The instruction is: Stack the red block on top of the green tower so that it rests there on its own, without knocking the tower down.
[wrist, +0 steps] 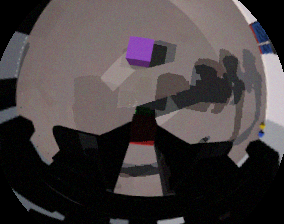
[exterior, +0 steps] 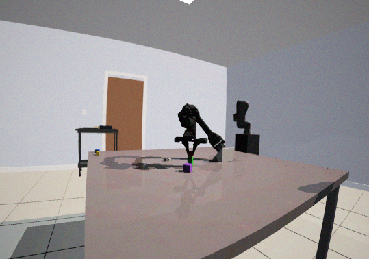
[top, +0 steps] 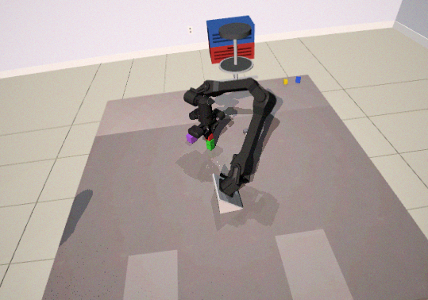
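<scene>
A black robot arm (top: 252, 131) reaches across a brownish table (exterior: 217, 205), its gripper (exterior: 190, 153) pointing straight down and clenched on a small red block (exterior: 190, 153). The red block sits directly above a green tower (exterior: 190, 159), seemingly touching or just over its top, though contact cannot be confirmed. A purple block (exterior: 187, 167) lies on the table just beside the tower, and a yellow block (top: 286, 81) and a blue block (top: 298, 79) sit far off near the table's edge.

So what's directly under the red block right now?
The green tower stands right beneath the red block, which the gripper holds. Whether they touch is hidden by the fingers.
</scene>
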Robot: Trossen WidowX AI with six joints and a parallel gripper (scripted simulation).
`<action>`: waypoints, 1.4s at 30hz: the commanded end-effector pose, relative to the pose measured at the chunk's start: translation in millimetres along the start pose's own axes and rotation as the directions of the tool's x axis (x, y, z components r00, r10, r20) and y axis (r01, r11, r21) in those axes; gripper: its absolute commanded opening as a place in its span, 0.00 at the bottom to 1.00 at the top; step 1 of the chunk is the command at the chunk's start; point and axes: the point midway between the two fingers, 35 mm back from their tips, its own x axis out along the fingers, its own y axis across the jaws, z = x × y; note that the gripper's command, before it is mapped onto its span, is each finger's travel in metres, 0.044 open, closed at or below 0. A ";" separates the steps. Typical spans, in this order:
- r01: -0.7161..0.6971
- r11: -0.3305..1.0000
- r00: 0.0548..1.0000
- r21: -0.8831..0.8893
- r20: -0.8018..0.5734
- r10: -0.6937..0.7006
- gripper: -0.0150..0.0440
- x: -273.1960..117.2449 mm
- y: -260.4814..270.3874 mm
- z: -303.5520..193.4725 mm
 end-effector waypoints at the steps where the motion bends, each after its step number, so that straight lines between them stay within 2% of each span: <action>1: 0.005 1.000 1.000 -0.008 -0.003 -0.005 0.25 5.2 0.6 -1.4; 41: 0.005 1.000 1.000 -0.008 -0.003 -0.005 0.25 3.4 0.4 -1.2; 42: 0.001 1.000 1.000 -0.002 0.000 -0.001 0.30 6.0 0.6 -0.4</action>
